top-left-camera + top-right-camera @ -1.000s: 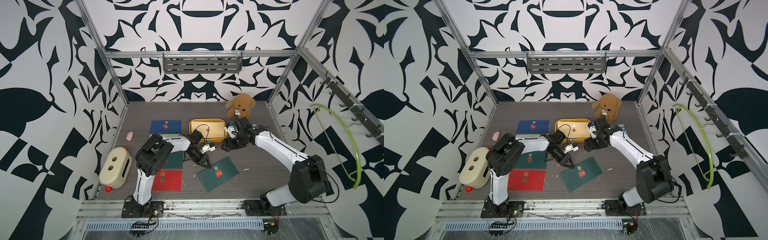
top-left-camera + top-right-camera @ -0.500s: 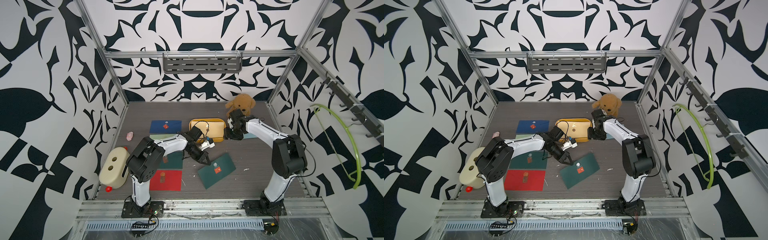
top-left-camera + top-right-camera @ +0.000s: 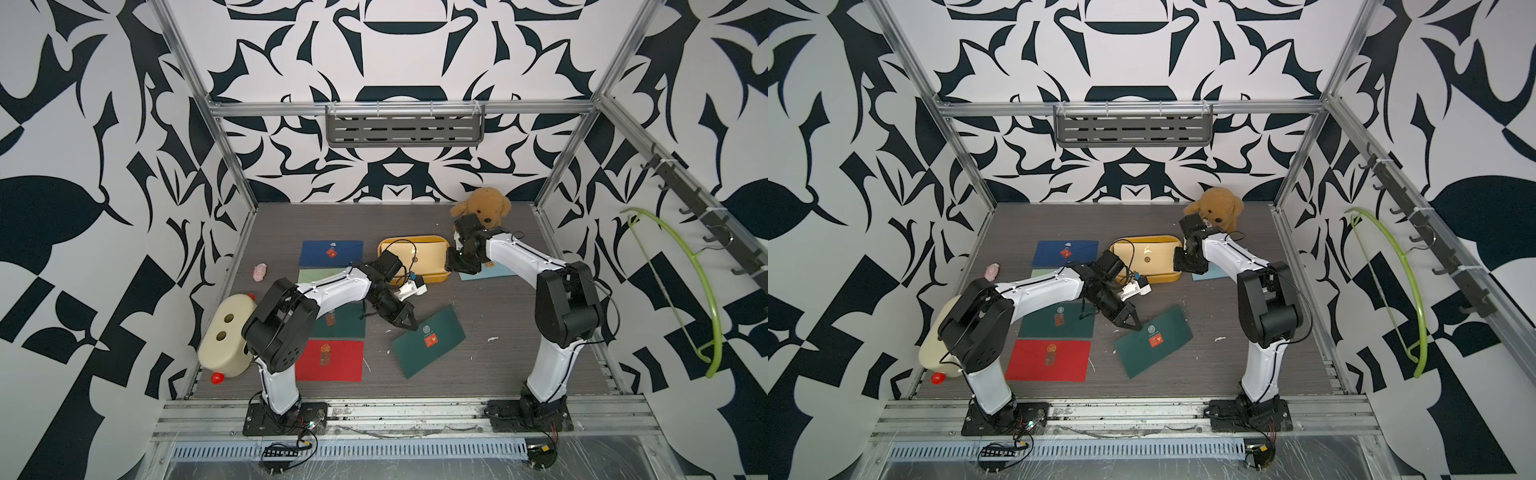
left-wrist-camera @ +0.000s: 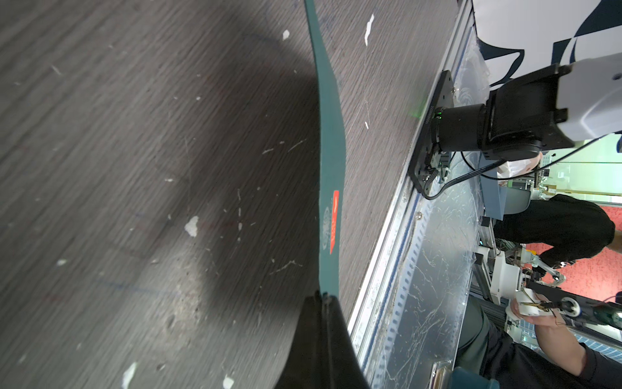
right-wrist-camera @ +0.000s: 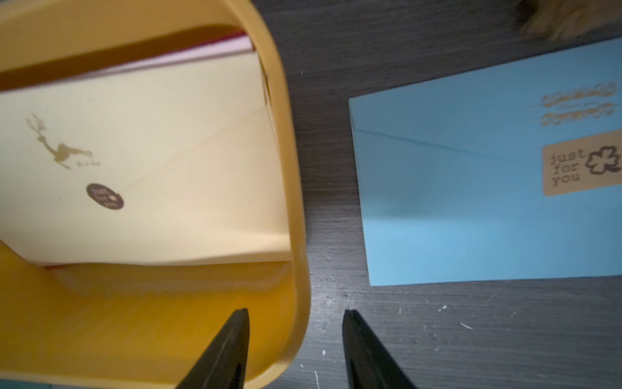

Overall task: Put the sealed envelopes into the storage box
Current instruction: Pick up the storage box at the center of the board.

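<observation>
- Left wrist view: our left gripper (image 4: 323, 298) pinches the flat dark green paper envelope (image 4: 331, 144), maybe to carry it.
- Our right gripper (image 5: 296, 313) sits open around a wall of the shallow mustard-yellow plastic box (image 5: 293, 202), maybe steadying it.

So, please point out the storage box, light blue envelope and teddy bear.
storage box (image 5: 134, 320): right wrist view, bare inner wall.
light blue envelope (image 5: 471, 202): right wrist view, middle of face.
teddy bear (image 3: 489, 205): in a top view, head.
</observation>
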